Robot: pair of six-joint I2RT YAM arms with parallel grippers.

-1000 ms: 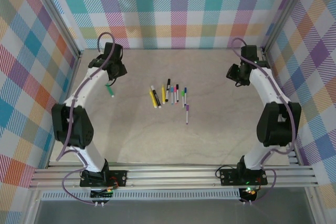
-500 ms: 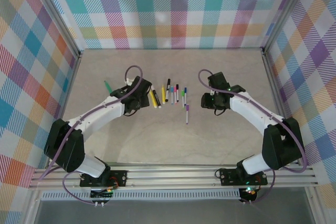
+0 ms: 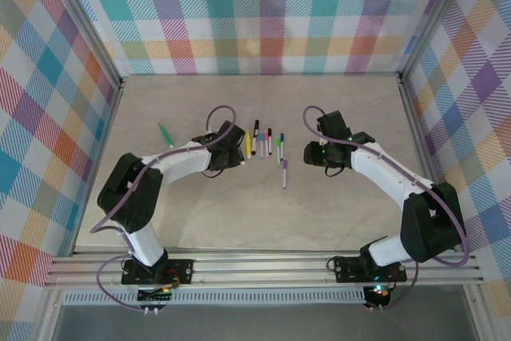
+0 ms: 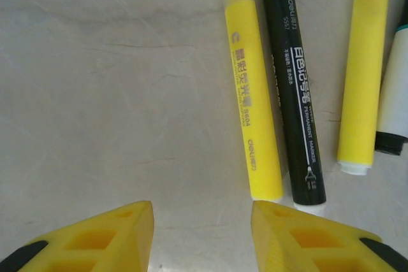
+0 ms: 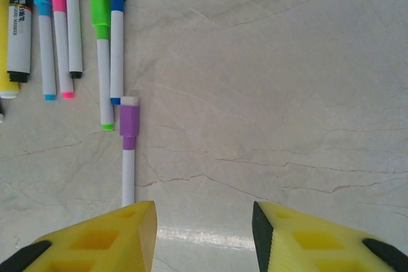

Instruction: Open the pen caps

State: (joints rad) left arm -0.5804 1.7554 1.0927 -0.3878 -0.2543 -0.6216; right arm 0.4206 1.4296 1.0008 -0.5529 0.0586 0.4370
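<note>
Now at the approach step; the caps look still on. The left gripper [image 4: 203, 221] hangs released and empty, just short of the yellow highlighter [image 4: 252, 106]. The right gripper [image 5: 204, 221] is likewise spread and empty, with the purple cap [image 5: 129, 122] ahead of its left finger. The row of pens [image 3: 263, 143] lies mid-table between the arms. The next move likely calls for centring on one pen, then clamping barrel and cap.
</note>
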